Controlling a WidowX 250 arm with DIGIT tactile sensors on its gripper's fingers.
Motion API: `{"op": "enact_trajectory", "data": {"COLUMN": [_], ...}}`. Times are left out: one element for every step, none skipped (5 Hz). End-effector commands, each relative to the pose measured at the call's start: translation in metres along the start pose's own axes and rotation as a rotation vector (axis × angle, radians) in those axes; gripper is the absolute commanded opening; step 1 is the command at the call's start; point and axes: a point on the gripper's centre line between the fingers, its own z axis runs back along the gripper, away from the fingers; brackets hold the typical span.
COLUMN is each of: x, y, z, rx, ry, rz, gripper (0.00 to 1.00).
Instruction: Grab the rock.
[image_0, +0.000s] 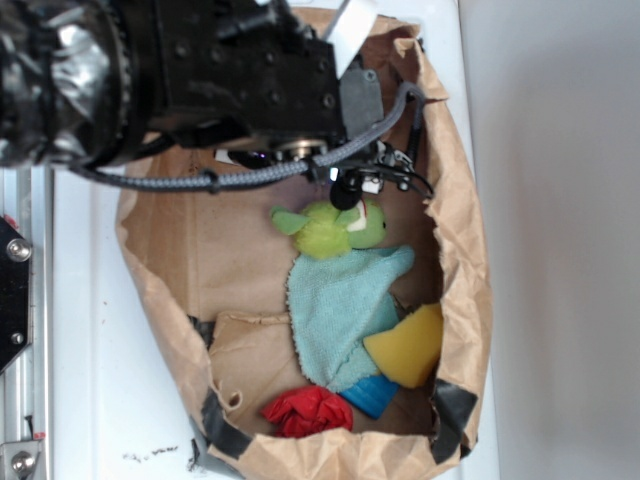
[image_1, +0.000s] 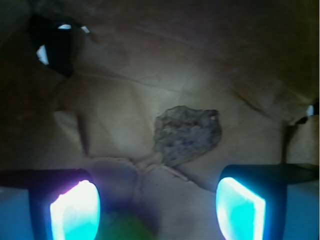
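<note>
The rock (image_1: 186, 134) lies on the creased brown paper floor of the paper bag (image_0: 160, 290), a rough, pitted grey-brown lump. In the wrist view it sits ahead of the gripper (image_1: 157, 210), slightly toward the right-hand finger, apart from both fingers. The exterior view does not show it; the arm hides that part of the bag.

The gripper's jaws stand spread wide, nothing between them but bare paper and a blurred patch of green at the bottom edge of the wrist view. The fingertips (image_1: 75, 212) glow cyan and purple. In the exterior view the gripper (image_0: 345, 185) hangs inside the bag near its top rim, just above the green plush toy (image_0: 335, 228).

The plush toy's head lies toward the bag's right side. Touching it on the lower side is a light blue towel (image_0: 340, 310), spread over the middle of the bag floor. At the towel's lower right corner rests a yellow sponge wedge (image_0: 410, 345), and a blue object (image_0: 370, 395) shows beneath it. A red cloth bundle (image_0: 308, 410) sits by the bag's bottom rim, just left of the blue object.
</note>
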Motion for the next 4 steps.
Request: {"op": "enact_trajectory", "data": {"x": [0.011, 0.007, 0.012, 0.016], "y": [0.022, 0.028, 0.016, 0.007], "z": [0.017, 0.017, 0.008, 0.001], "rx": [0.058, 0.054, 0.056, 0.065], "ry": [-0.089, -0.084, -0.086, -0.096], "rz": [0.096, 0.077, 0.09, 0.102], "gripper": [1.0, 1.0, 1.0, 1.0]}}
